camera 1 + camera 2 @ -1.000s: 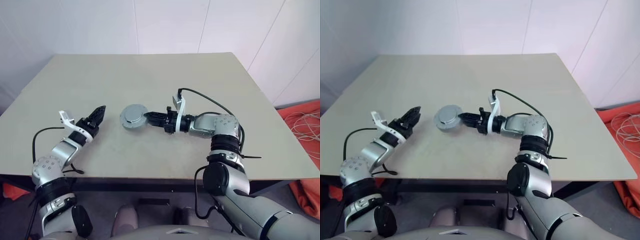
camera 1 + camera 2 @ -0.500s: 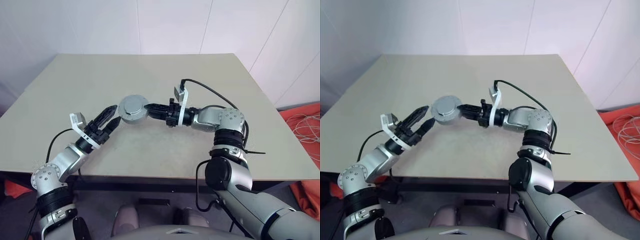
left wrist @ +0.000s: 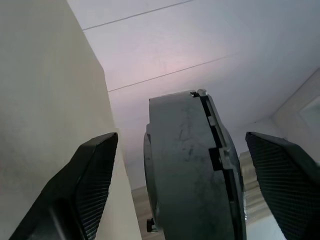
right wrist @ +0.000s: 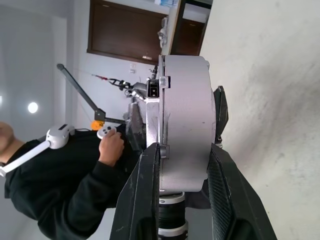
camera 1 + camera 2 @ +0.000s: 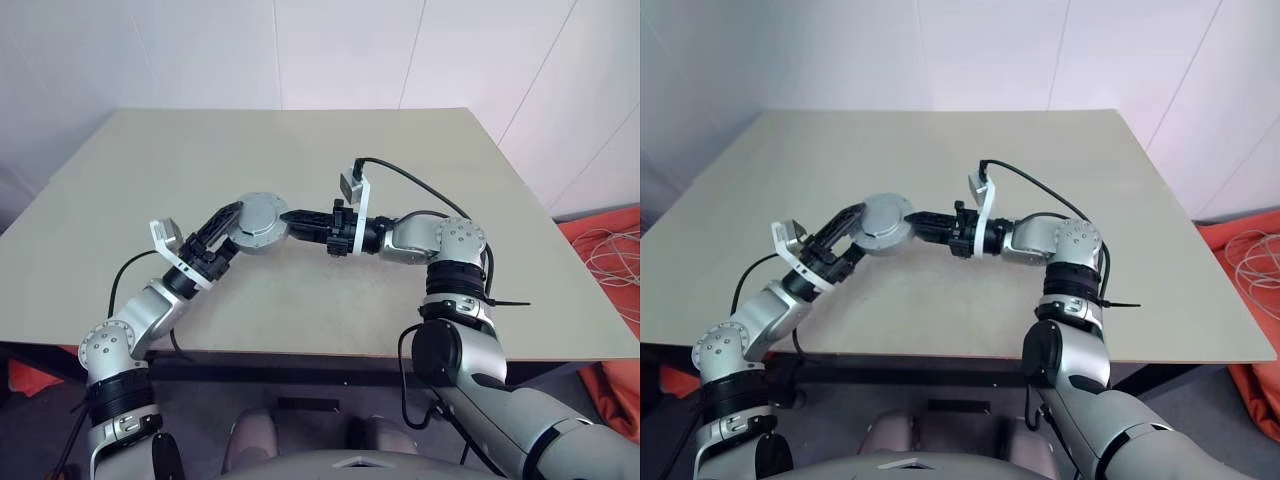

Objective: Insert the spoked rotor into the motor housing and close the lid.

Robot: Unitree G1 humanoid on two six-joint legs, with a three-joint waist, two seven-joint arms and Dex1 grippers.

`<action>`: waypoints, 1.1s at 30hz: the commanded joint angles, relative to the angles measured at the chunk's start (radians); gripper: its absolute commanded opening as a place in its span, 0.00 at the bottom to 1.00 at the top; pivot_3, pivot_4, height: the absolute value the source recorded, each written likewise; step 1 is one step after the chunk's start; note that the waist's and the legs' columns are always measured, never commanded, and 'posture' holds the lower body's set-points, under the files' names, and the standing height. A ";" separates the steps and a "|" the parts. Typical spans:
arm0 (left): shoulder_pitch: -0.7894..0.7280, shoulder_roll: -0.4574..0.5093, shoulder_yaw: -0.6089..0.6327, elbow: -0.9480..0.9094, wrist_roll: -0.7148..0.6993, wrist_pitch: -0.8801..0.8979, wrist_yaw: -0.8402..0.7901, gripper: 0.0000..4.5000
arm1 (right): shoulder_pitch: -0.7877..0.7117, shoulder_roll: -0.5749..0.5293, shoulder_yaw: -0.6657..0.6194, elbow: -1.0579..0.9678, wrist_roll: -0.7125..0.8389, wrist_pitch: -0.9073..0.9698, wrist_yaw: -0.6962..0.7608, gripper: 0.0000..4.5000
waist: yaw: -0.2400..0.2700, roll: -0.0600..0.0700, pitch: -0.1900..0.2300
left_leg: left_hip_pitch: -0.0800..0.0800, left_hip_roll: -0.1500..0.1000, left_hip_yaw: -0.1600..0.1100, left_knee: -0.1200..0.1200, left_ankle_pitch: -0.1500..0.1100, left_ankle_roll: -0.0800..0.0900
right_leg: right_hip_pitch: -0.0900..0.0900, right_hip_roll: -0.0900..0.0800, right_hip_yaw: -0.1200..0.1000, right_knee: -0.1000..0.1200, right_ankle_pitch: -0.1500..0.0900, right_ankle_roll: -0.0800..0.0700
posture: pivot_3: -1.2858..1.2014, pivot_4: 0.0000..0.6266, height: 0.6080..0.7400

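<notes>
1. Where the two arms meet above the beige table, the closed motor housing hangs clear of the top: a thick, round, dull silver-grey drum with its lid shut along a seam.
2. The right gripper reaches level from the right and pinches the drum's rim.
3. The left gripper angles up from the left, its textured black fingers spread on either side of the drum, not touching.
4. The rotor is hidden.
5. A person in black holds a controller.
</notes>
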 commanded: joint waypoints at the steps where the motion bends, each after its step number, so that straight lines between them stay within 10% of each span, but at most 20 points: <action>1: -0.013 0.009 -0.010 -0.030 -0.046 -0.015 0.001 0.66 | -0.010 0.001 0.001 -0.050 0.080 0.005 0.002 0.25 | 0.000 0.000 0.000 | 0.000 0.000 0.000 0.000 0.000 0.000 | 0.000 0.000 0.000 0.000 0.000 0.000 | 0.52 0.00 1.00; 4: -0.010 0.009 -0.020 -0.037 -0.060 -0.017 0.010 0.47 | -0.007 0.001 0.004 -0.051 0.088 0.005 -0.004 0.24 | 0.000 0.000 0.000 | 0.000 0.000 0.000 0.000 0.000 0.000 | 0.000 0.000 0.000 0.000 0.000 0.000 | 0.52 0.00 1.00; 23: 0.001 0.027 -0.066 -0.060 -0.096 -0.046 0.031 0.47 | 0.043 0.025 0.068 -0.164 0.072 -0.017 0.055 0.24 | 0.001 0.000 0.000 | 0.001 0.000 -0.001 0.002 0.000 0.000 | 0.006 0.000 0.000 0.000 0.001 0.002 | 0.52 0.00 1.00; 33: 0.008 0.029 -0.082 -0.072 -0.106 -0.062 0.034 0.47 | 0.060 0.034 0.032 -0.146 0.058 -0.004 0.020 0.98 | 0.001 0.000 0.000 | 0.001 0.000 -0.001 0.004 0.000 0.000 | 0.007 0.000 0.000 0.000 0.001 0.002 | 0.52 0.00 1.00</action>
